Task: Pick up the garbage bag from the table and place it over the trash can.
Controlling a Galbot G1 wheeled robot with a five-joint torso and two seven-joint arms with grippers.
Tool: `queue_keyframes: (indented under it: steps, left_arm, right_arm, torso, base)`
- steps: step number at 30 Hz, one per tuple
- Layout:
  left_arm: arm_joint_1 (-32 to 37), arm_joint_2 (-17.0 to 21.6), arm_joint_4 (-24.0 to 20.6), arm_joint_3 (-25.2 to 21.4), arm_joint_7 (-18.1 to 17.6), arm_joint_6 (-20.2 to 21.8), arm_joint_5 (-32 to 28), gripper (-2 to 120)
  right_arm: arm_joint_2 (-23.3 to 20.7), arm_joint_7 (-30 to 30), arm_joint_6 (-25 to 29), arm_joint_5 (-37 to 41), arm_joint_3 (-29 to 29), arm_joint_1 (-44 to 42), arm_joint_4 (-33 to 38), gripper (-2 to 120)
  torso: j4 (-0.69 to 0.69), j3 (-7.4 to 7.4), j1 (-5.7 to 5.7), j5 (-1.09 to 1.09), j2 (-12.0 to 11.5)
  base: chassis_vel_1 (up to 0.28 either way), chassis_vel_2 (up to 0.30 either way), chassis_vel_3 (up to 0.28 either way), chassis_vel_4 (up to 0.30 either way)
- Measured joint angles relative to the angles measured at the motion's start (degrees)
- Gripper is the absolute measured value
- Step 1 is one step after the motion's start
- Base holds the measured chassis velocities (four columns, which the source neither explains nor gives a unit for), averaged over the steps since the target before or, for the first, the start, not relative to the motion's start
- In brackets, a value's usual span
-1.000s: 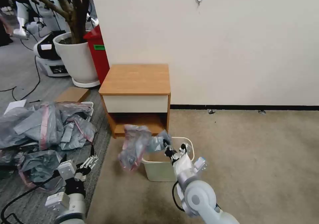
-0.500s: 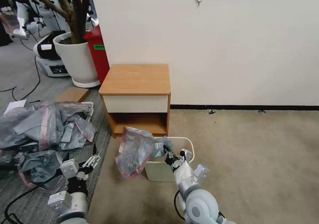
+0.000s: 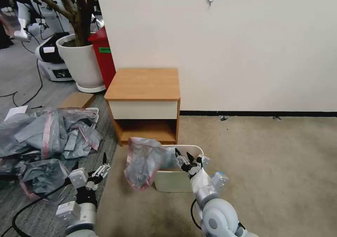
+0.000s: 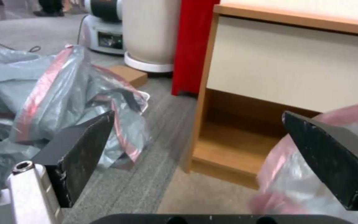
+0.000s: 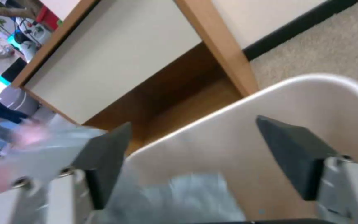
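the bag [image 3: 142, 165] is see-through grey with a pink-red band, the can [image 3: 175, 181] beige, the surface [image 3: 144, 83] light-brown wood with a cream drawer front, the carpet [image 3: 266, 166] tan, the tall bin [image 3: 103, 56] red with a green label.

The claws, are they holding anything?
No. Right claw is open above the bin; the bag drapes over its rim. Left claw is open too.

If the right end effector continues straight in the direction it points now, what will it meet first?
Most likely the trash can: the open right end effector hangs over its mouth, aimed at the far inner wall. The garbage bag lies just beside that line; depth is uncertain.
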Motion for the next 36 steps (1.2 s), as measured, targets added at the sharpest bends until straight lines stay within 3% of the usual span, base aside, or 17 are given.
queue_keyframes:
  steps: [6, 13, 21, 25, 26, 28, 34, 36]
  left_arm:
    - [-0.2, 0.0, 0.2, 0.9, 0.3, 0.0, 0.8, 100]
    - [-0.2, 0.1, -0.2, 1.5, 0.9, -0.1, 1.6, 100]
    - [0.0, 2.5, -3.3, 1.4, 6.4, -0.1, -3.3, 100]
    - [0.8, 4.6, -7.3, 2.3, 16.0, 1.1, -15.4, 100]
    - [0.8, 4.6, -7.3, 2.3, 16.0, 1.1, -15.4, 100]
    - [0.7, 5.6, -9.0, 3.7, 20.6, 4.2, -22.7, 100]
    - [-2.2, 6.8, -9.5, 6.2, 21.8, 11.2, -31.5, 100]
    - [-4.7, 7.4, -8.4, 8.2, 19.3, 14.6, -34.7, 100]
  right_arm:
    - [-0.5, 0.3, 0.0, -0.4, 2.0, -0.2, 1.2, 100]
    - [-0.5, 0.7, 0.0, -0.5, 4.3, -0.2, 2.0, 100]
    - [-0.5, 0.9, 0.0, -0.2, 6.5, -0.3, 3.3, 100]
    - [-0.2, 0.9, 0.1, -0.2, 7.1, -1.4, 4.1, 100]
    - [-0.2, 0.9, 0.1, -0.2, 7.1, -1.4, 4.1, 100]
    - [-0.1, 0.9, 0.1, -0.3, 7.6, -2.1, 4.8, 100]
    - [-0.4, 0.9, 0.1, -0.3, 8.8, -3.5, 6.1, 100]
    - [-0.5, 0.9, 0.1, -0.3, 9.7, -4.7, 6.9, 100]
  torso:
    - [0.0, 0.0, 0.0, 0.0, 0.0]
    - [0.0, 0.0, 0.0, -0.01, 0.0]
    - [0.0, 0.0, 0.0, -0.01, 0.0]
    - [0.0, 0.0, 0.0, 0.01, 0.0]
    - [0.0, 0.0, 0.0, 0.01, 0.0]
    - [0.0, 0.0, 0.0, 0.01, 0.0]
    - [0.0, 0.0, 0.0, 0.0, 0.0]
    - [0.0, 0.0, 0.0, 0.01, 0.0]
  base:
    - [0.0, 0.0, 0.0, 0.0]
    - [0.0, 0.0, 0.0, 0.0]
    - [0.0, 0.0, 0.0, 0.0]
    - [0.0, 0.0, 0.0, 0.0]
    - [0.0, 0.0, 0.0, 0.0]
    - [0.0, 0.0, 0.0, 0.0]
    - [0.0, 0.0, 0.0, 0.0]
    - [0.0, 0.0, 0.0, 0.0]
